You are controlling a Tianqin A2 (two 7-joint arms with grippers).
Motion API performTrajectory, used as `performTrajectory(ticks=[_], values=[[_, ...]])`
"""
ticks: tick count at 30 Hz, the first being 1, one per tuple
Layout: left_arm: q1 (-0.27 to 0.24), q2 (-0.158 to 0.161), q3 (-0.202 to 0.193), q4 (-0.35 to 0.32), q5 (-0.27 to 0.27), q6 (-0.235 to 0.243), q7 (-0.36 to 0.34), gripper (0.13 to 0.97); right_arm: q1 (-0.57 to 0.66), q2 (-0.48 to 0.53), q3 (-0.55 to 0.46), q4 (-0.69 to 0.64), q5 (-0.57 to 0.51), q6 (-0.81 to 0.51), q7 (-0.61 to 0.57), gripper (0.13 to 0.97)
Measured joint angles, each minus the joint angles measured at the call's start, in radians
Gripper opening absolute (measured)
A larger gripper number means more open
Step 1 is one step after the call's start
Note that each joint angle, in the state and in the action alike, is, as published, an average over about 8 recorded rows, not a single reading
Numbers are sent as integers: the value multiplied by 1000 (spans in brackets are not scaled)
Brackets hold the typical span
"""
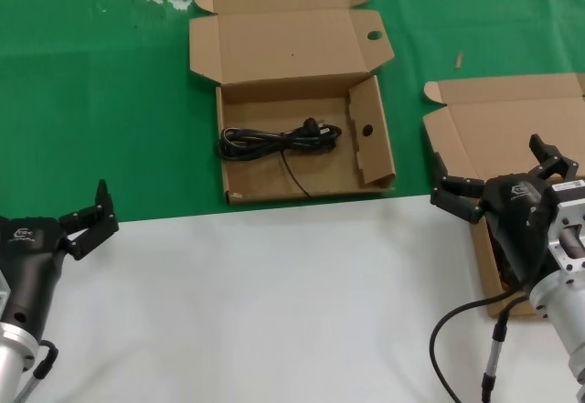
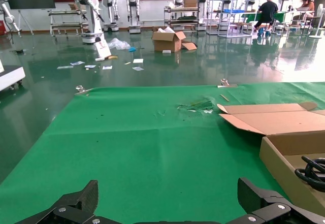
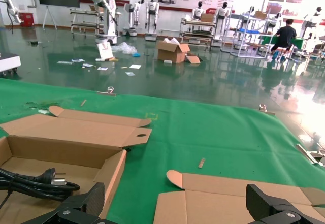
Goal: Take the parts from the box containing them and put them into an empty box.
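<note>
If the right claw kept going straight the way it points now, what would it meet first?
Probably the open lid of the box right under and ahead of the right claw. If it clears that lid, only green cloth follows. Depth is hard to judge here.

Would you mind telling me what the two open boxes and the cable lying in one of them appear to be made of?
Both the box with holes and the box on the right look like plain brown cardboard, matte, with folded flaps and raw cut edges. The cable seems to be sheathed in black plastic or rubber with a slight sheen; its plug shows what look like metal pins. Both grippers are open.
</note>
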State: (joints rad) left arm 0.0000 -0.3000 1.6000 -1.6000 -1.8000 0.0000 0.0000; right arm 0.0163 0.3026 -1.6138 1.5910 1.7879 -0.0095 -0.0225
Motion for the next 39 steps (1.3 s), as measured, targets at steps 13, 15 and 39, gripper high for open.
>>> performTrajectory(ticks=[13,15,39], values=[[0,0,0,0,0,0,0,966,0,0,0,0,0,0,0,966],[0,0,0,0,0,0,0,966,0,0,0,0,0,0,0,966],[0,0,0,0,0,0,0,966,0,0,0,0,0,0,0,966]])
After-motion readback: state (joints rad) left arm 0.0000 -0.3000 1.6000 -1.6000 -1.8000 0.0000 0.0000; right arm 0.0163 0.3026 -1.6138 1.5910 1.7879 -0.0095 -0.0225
